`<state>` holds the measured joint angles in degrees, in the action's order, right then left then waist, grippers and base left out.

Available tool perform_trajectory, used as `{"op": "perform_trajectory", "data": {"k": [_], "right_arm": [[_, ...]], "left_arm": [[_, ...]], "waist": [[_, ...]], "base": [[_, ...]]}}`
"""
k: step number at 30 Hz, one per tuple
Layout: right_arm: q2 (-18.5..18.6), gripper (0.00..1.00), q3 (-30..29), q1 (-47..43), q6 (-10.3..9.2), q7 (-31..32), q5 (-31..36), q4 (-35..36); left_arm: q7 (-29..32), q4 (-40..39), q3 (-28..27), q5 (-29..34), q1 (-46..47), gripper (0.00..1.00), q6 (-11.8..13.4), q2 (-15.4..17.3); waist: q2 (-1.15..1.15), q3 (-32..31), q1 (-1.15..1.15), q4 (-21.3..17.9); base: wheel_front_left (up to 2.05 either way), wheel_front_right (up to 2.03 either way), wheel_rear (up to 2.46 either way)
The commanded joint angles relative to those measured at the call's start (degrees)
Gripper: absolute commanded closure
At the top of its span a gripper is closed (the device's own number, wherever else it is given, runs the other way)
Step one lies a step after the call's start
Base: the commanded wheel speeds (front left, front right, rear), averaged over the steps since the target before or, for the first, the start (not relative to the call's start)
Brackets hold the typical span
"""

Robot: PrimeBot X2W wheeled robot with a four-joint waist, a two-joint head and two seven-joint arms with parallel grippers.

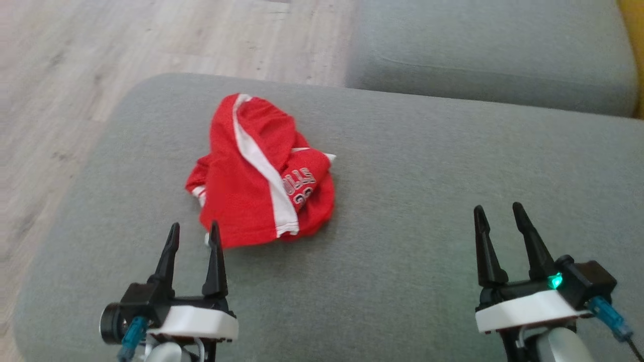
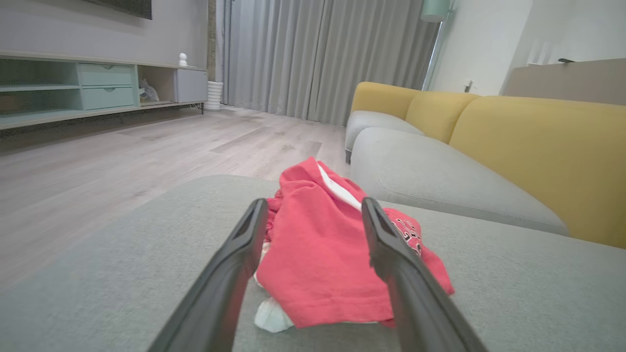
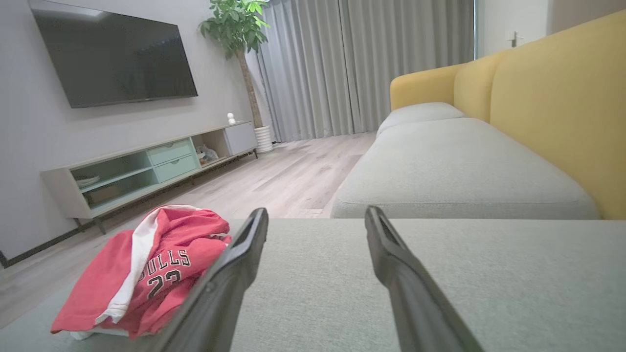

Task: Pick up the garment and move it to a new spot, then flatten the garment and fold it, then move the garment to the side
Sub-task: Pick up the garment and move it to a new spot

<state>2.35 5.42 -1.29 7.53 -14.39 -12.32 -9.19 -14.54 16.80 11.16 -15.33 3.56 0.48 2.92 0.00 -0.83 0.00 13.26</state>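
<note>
The garment (image 1: 256, 176) is a red mesh jersey with white trim and printed letters, lying crumpled in a heap on the grey sofa cushion (image 1: 402, 241). My left gripper (image 1: 194, 233) is open just short of the heap's near edge, its fingertips close to the fabric. In the left wrist view the garment (image 2: 318, 244) sits straight ahead between the two fingers, with a white bit poking out underneath. My right gripper (image 1: 498, 212) is open over bare cushion, well to the right of the heap. From the right wrist view the garment (image 3: 146, 269) lies at the lower left.
The cushion's rounded left edge (image 1: 100, 151) drops to a pale wooden floor (image 1: 75, 60). A second grey seat cushion (image 1: 493, 55) lies beyond, with yellow backrests (image 3: 562, 107) along the right. A TV bench (image 3: 146, 166) stands across the room.
</note>
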Motion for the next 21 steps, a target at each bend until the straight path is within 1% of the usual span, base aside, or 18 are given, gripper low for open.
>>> {"op": "perform_trajectory", "data": {"k": [1,12,17,21], "right_arm": [[0.53,0.0,1.88,1.31,-0.04,-0.61,-0.45,1.93],[0.53,0.0,4.34,0.73,-0.04,-0.61,-1.07,1.86],[0.53,0.0,5.23,0.6,-0.04,-0.61,-1.17,1.92],[0.53,0.0,5.71,0.81,-0.04,-0.61,-1.03,1.86]], "left_arm": [[-0.46,-1.56,-1.69,0.23,1.37,0.0,0.06,-0.03],[-0.46,-2.16,-2.59,0.35,0.81,0.0,0.4,-0.04],[-0.46,-2.41,-2.83,0.41,0.6,0.0,0.36,-0.04],[-0.46,-2.62,-3.22,0.45,0.71,0.0,0.38,-0.04]], "waist": [[0.0,-0.46,0.0,2.42],[0.0,-0.75,0.0,7.11],[0.0,-0.6,0.0,7.84],[0.0,-0.07,0.0,7.52]], "base": [[0.0,0.0,0.0],[0.0,0.0,0.0],[0.0,0.0,0.0],[0.0,0.0,0.0]]}}
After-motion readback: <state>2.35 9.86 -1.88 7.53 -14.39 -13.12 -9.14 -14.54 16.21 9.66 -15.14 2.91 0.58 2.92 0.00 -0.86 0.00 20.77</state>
